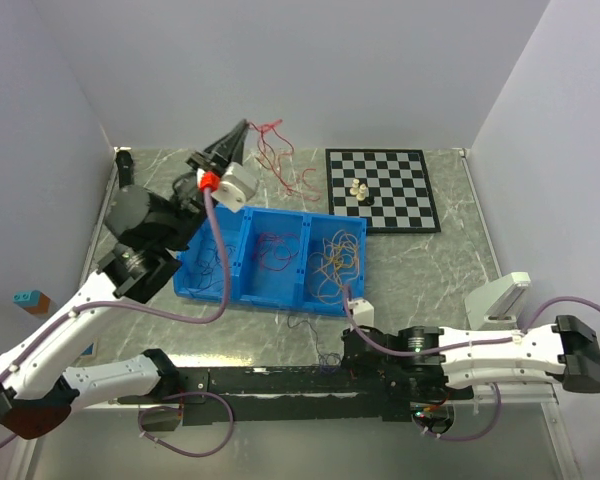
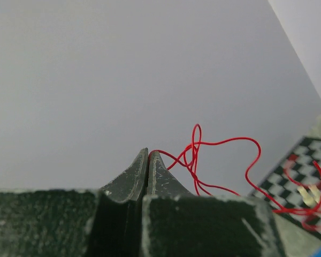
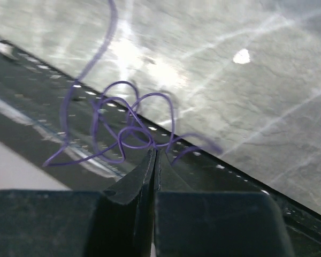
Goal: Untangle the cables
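Left jaws, shut tight, pinch a red cable raised at the table's 12 o'clock, while right jaws, also shut, pinch a purple cable at 6 o'clock.

A compartmented bin holding cables sits on the table, a chessboard just behind it to the right.

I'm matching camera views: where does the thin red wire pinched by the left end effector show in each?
Top external: thin red wire, upper centre, trailing from the left end effector.
Left wrist: the wire loops centre-right.
Right wrist: not in it.
Shared landmark: black-and-white chessboard, top external and left wrist.
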{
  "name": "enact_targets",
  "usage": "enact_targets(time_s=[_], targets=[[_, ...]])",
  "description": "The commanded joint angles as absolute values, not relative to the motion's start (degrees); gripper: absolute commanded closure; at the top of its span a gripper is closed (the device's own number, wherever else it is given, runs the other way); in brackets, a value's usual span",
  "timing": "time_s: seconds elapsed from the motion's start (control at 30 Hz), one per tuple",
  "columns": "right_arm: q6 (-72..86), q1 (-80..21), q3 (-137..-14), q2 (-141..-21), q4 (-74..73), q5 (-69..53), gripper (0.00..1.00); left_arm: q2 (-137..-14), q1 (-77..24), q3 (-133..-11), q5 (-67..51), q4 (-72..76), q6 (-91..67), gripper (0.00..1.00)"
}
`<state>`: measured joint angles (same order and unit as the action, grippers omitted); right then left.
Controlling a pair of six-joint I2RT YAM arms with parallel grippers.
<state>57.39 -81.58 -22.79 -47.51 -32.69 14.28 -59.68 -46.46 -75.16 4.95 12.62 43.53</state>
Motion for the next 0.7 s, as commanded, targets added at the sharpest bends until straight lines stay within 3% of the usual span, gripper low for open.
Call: enact_targets(time_s=[0.0, 0.37, 0.67], targets=[[57.2, -83.1, -21.8, -42.5, -32.0, 18.0, 1.0, -58.6, -46.4, -69.9, 5.8, 12.6, 39.6, 0.99], [56.6, -85.4, -20.8, -33.1, -32.5, 23.2, 1.0, -59.4, -46.4, -57.6, 7.8, 10.3, 36.6, 0.99], [56.0, -85.5, -21.5, -30.3, -34.4, 24.5, 1.0, -67.1, -46.4, -48.1, 15.4, 7.3, 29.8, 0.99]])
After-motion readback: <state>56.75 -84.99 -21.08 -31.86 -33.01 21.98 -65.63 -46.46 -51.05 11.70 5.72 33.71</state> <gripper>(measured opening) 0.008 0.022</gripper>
